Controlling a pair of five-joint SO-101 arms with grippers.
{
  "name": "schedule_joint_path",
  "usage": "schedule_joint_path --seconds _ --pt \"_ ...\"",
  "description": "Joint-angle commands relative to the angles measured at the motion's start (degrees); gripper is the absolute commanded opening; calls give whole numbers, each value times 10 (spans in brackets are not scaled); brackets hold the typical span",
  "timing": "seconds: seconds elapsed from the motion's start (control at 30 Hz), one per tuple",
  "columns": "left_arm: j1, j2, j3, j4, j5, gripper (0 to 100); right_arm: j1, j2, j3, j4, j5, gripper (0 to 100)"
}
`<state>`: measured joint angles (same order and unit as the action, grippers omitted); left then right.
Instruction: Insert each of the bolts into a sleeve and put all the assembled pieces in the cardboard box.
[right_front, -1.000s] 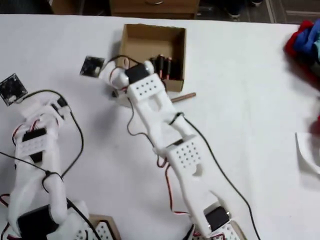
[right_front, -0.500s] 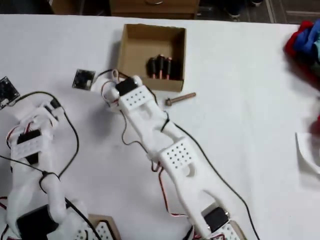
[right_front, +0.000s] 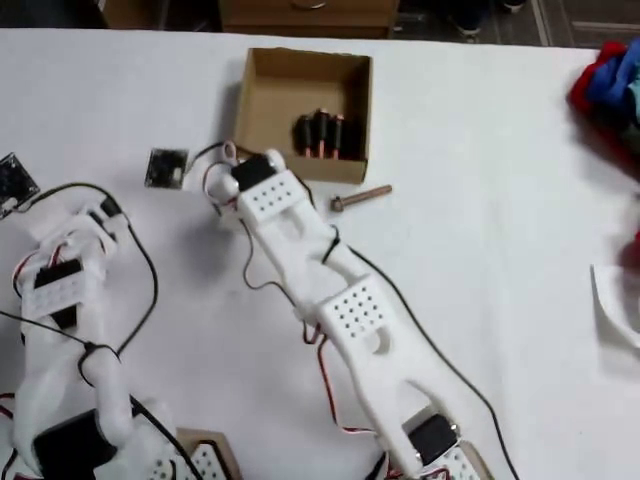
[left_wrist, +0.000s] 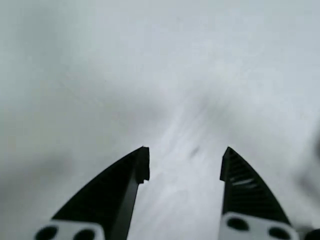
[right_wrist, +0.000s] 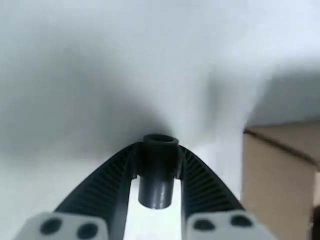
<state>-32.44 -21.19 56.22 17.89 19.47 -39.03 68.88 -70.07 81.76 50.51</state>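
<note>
My right gripper (right_wrist: 158, 147) is shut on a black sleeve (right_wrist: 158, 172), held upright just above the white table. In the high view the right arm's wrist (right_front: 262, 187) sits beside the front left corner of the cardboard box (right_front: 258, 92). That box (right_wrist: 282, 167) stands close by in the right wrist view. Inside it lie several dark assembled pieces (right_front: 322, 134). A copper-coloured bolt (right_front: 361, 197) lies on the table just in front of the box. My left gripper (left_wrist: 183, 162) is open over bare table, with nothing between its fingers.
The left arm (right_front: 58, 280) is folded at the table's left side. Loose cables (right_front: 150, 275) trail between the arms. Red and blue cloth (right_front: 608, 80) lies at the far right edge, with a white object (right_front: 612, 305) below it.
The right arm swung left and back from the box, away from the box's front wall. The left arm shifted slightly left. Little moved in the last half second.
</note>
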Motion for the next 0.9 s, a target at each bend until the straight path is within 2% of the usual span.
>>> schedule_joint_path --seconds 0.0,0.17,0.33,0.43,0.67,0.87 --pt "-4 -3 -30 -10 4 248 -4 -54 0 98 5 21" --pt "-3 -3 -30 -10 4 248 -2 -125 9 196 -3 21" --pt "-3 -3 -30 -10 4 248 12 -133 9 195 -105 25" --pt "-3 -3 -29 -10 4 248 13 -99 9 195 -113 32" --pt "-3 -3 -29 -10 4 248 13 -28 2 195 -112 187" --pt "-3 -3 -29 -10 4 248 16 -18 2 195 -112 194"
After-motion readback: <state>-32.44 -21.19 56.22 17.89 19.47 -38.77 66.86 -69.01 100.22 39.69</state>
